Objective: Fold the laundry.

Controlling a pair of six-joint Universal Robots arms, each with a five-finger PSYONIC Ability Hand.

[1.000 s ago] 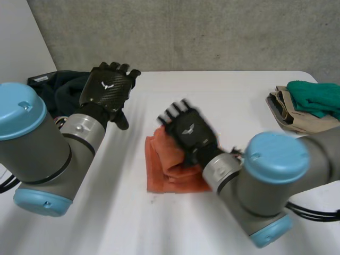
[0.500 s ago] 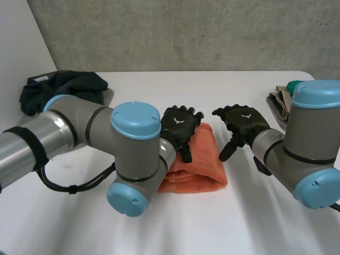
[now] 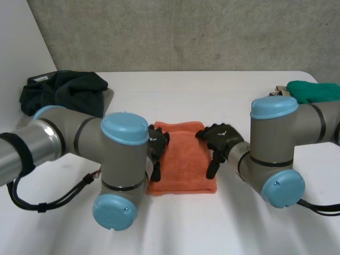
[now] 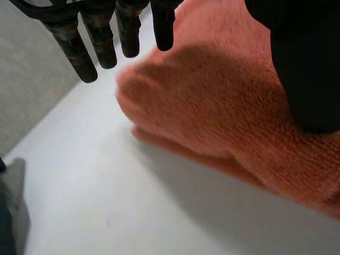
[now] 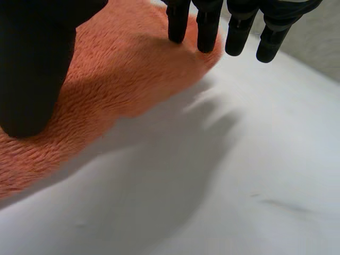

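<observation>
Both hands have moved to the sides of the folded orange towel (image 3: 183, 156) mid-table — left hand (image 3: 155, 149) at its left edge, right hand (image 3: 218, 139) at its right, fingers (image 5: 207, 32) straight. The table (image 3: 175, 228) has open room in front.

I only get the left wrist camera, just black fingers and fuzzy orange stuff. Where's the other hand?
Observer: The right hand is at the opposite side edge of the orange towel, fingers straight.
Operator: Is the towel folded up?
Observer: It looks like a folded rectangle in the middle of the white table.
Operator: Any more laundry?
Observer: A green cloth lies at the far corner on the right arm's side.
</observation>
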